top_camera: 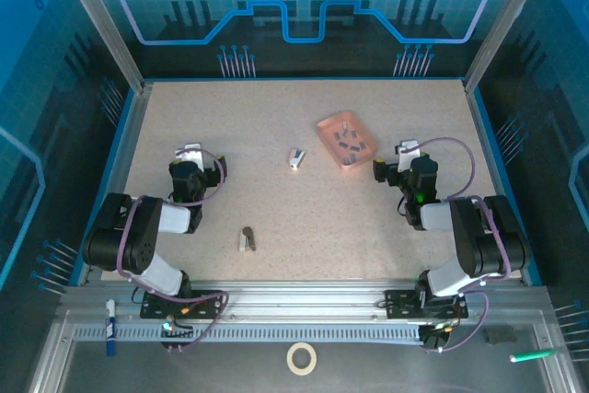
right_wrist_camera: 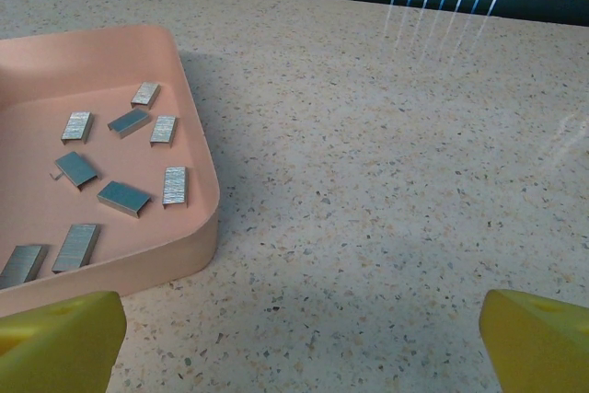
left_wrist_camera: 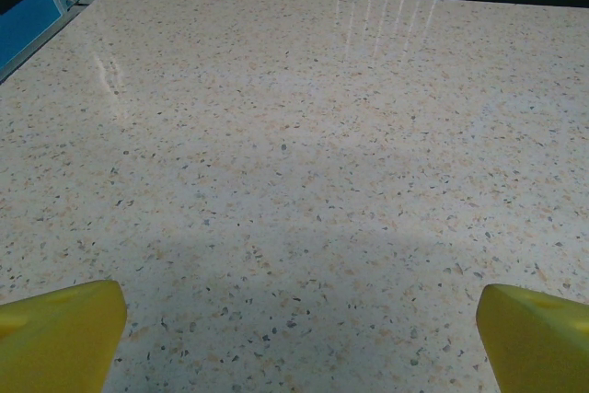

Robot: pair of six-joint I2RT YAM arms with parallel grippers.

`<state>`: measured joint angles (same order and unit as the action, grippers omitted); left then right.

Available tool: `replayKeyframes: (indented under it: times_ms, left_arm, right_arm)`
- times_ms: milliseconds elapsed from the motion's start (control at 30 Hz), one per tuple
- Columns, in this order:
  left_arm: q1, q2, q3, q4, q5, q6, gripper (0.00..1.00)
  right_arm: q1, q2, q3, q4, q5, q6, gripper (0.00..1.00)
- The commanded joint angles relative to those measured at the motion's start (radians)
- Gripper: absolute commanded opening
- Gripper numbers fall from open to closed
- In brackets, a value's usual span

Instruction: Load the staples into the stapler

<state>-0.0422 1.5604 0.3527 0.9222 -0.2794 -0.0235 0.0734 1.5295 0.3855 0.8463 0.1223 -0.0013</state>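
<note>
Grey staples (right_wrist_camera: 123, 198) lie scattered in a pink tray (right_wrist_camera: 184, 255); the small white stapler (top_camera: 295, 158) lies nearby.

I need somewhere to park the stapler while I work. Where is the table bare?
Bare: the table's far-left stretch beyond the left pincer, and the near middle between the small grey object and the right arm. Crowded: around the pink tray, where the stapler and the right pincer sit close.

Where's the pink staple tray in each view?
Top external: pink tray right of centre, mid-depth on the speckled table.
Right wrist: pink tray at left edge, staples inside.
Left wrist: speckled table running to the far wall.
Shared landmark: the speckled table.
</note>
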Motion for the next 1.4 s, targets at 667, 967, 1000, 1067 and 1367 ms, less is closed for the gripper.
replayKeyframes:
  times_ms: [667, 967, 1000, 1067, 1367]
  left_arm:
    - [-0.122, -0.318, 0.172, -0.489, 0.006, 0.033, 0.91]
    - [-0.282, -0.223, 0.627, -1.23, 0.127, -0.123, 0.84]
    - [-0.296, -0.191, 0.676, -1.291, 0.136, -0.139, 0.84]
    - [-0.335, -0.107, 0.778, -1.404, 0.163, -0.168, 0.83]
    - [-0.423, 0.222, 1.044, -1.543, 0.207, -0.177, 0.83]
  right_arm:
    - [0.017, -0.337, 0.105, -0.401, 0.0, 0.073, 1.0]
    - [0.076, -0.627, 0.188, -0.818, -0.132, 0.308, 1.0]
    - [0.084, -0.645, 0.186, -0.84, -0.133, 0.324, 1.0]
    - [0.102, -0.68, 0.177, -0.879, -0.129, 0.361, 1.0]
    - [0.144, -0.759, 0.116, -0.897, -0.135, 0.411, 1.0]
